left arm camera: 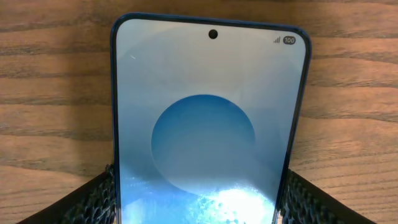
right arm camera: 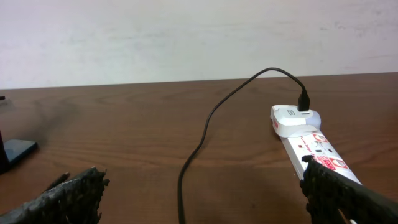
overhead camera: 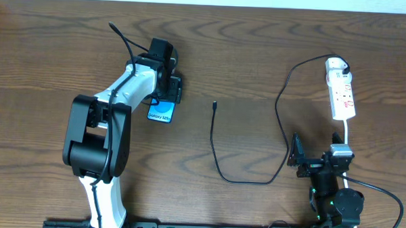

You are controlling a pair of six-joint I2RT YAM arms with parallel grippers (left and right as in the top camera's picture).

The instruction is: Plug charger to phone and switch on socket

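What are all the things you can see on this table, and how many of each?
table: one, brown wood, under everything.
phone: one, blue screen, left of middle, lying flat.
charger: one, thin black cable, middle; its loose plug lies on the wood, the other end is in the adapter.
adapter: one, white, far end of the socket strip.
socket strip: one, white with red marks, right side.
strip cord: one, white, runs from the strip toward the right arm.
left arm: one, white and black; left fingers clamp the phone's long edges.
right arm: one, black, near right; right fingers wide open, empty.
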